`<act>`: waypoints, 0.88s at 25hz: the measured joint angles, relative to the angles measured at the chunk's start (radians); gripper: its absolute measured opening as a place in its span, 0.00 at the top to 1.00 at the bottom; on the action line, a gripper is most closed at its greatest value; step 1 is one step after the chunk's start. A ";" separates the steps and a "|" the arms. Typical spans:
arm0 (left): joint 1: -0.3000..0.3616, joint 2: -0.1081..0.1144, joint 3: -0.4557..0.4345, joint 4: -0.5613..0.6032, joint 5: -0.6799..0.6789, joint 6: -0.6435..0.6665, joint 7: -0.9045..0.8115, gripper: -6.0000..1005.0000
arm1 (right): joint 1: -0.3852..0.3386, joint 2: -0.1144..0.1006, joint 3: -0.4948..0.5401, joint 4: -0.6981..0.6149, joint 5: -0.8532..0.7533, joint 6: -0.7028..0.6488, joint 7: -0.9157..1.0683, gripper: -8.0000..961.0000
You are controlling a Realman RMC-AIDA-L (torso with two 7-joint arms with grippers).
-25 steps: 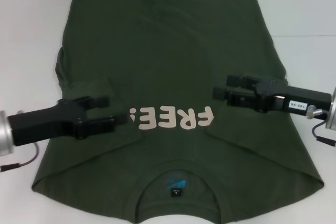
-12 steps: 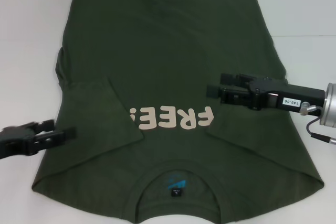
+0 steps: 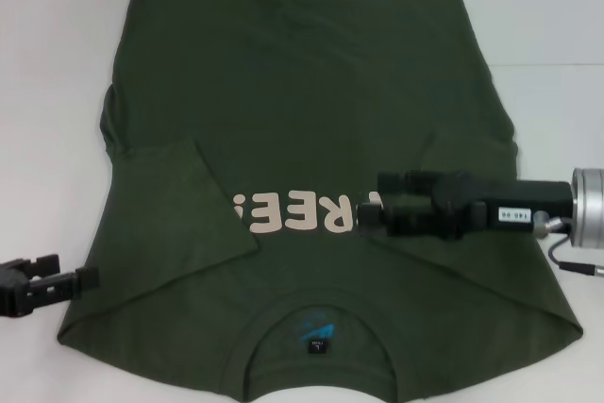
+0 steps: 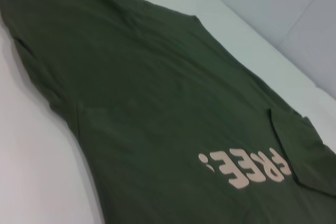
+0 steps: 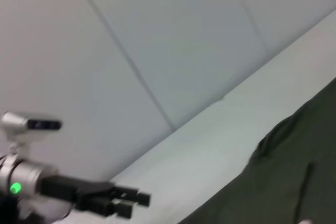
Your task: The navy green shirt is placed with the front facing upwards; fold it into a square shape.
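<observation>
With the navy green shirt (image 3: pixel 302 139) spread front-up on the white table (image 3: pixel 47 63), both its sleeves are folded in, my left gripper (image 3: pixel 75 280) sits slightly spread by the edge, my right gripper (image 3: pixel 377 214), state unclear, covers the lettering (image 3: pixel 293 212), and squaring remains.

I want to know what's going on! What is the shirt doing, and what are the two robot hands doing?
navy green shirt: flat, lettering up, both sleeves folded inward.
left gripper: open, off the shirt's left edge, holding nothing.
right gripper: high over the lettering's end; grip unclear.
</observation>
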 joint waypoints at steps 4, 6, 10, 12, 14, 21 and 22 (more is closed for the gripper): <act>-0.003 0.002 -0.001 0.004 0.035 0.012 0.001 0.16 | 0.000 -0.029 -0.068 -0.009 -0.011 -0.068 0.000 0.02; -0.006 0.002 -0.001 0.005 0.050 0.013 0.001 0.16 | 0.000 -0.039 -0.078 -0.011 -0.026 -0.110 0.001 0.02; -0.007 0.003 -0.001 0.008 0.072 0.011 0.001 0.16 | -0.005 -0.049 -0.073 -0.012 -0.039 -0.136 0.011 0.02; -0.007 0.003 -0.001 0.010 0.083 0.005 0.000 0.16 | -0.009 -0.049 -0.073 -0.012 -0.039 -0.134 0.013 0.02; -0.006 0.002 -0.001 0.011 0.087 0.001 0.000 0.16 | -0.011 -0.050 -0.073 -0.012 -0.040 -0.132 0.013 0.02; -0.012 0.000 0.008 0.000 0.126 -0.028 0.000 0.16 | -0.007 -0.048 -0.071 -0.012 -0.040 -0.119 0.010 0.02; -0.013 0.000 0.008 -0.002 0.127 -0.030 0.000 0.16 | -0.005 -0.048 -0.071 -0.012 -0.039 -0.118 0.009 0.02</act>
